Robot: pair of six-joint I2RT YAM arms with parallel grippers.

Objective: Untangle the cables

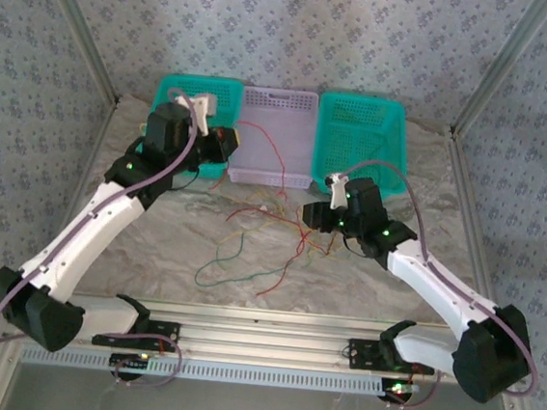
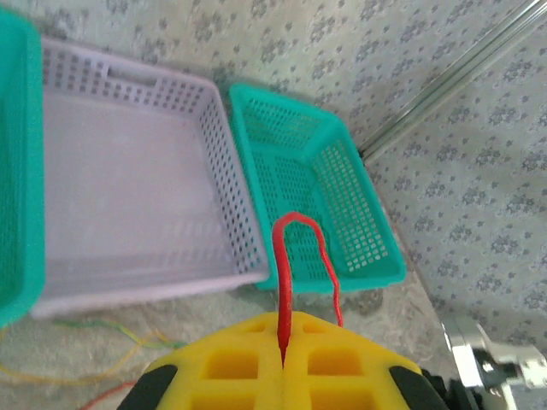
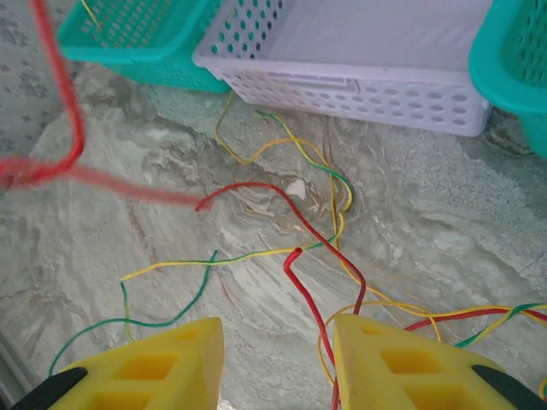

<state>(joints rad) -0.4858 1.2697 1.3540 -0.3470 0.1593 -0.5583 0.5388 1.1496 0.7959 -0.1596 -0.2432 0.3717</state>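
No legible text, label or number anywhere, perhaps owing to the soft focus.

We see cables (image 3: 256,184) of red, green and yellow across a grey, marble-veined surface (image 3: 444,222); a lavender basket (image 1: 280,118) sits between the left teal basket (image 1: 183,88) and right teal basket (image 1: 358,136). The left gripper (image 2: 282,333) and right gripper (image 3: 275,342) show yellow jaws; the wallpaper (image 1: 367,40) is pale blue with a small repeating floral print.

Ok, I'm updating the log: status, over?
Left claw shut on red cable, up by the baskets. Right claw open above cables on table. Cables not yet untangled.
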